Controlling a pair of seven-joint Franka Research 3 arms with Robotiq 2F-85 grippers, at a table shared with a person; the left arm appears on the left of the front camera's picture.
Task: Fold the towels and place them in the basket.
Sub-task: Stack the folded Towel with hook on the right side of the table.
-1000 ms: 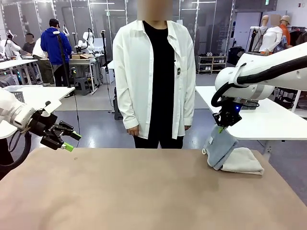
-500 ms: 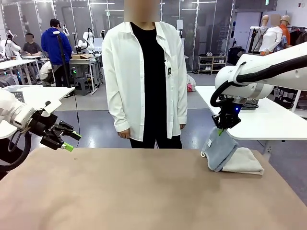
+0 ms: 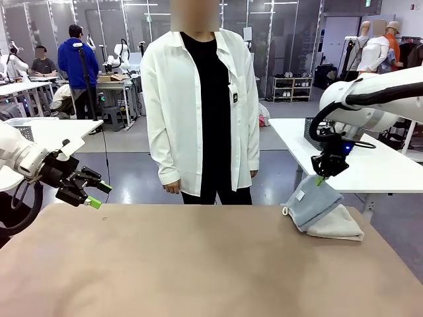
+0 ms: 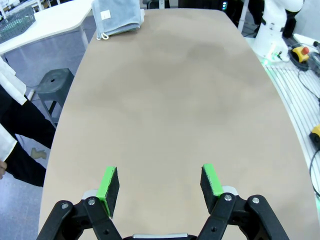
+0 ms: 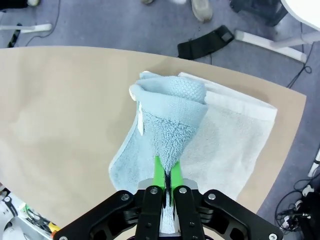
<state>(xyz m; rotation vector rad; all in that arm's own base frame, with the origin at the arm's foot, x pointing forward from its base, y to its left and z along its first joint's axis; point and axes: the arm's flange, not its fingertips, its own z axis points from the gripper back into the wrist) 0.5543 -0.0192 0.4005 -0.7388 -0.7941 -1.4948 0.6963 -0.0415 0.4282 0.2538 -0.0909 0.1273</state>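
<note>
At table's right end: right fingers point(image 3: 320, 179) pinching grey-blue towel point(image 3: 316, 205), slanting down-left over cream-white towel point(image 3: 338, 225); left fingers point(image 3: 98, 195) spread.

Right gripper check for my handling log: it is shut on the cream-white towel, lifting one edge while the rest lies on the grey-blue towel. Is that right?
Not quite: the colours are swapped. The right wrist view shows the right gripper shut on the grey-blue towel, lifting one edge while the rest lies on the cream-white towel.

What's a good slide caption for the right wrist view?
Right gripper shut on the grey-blue towel, lifting it over the cream-white towel on the table.
</note>
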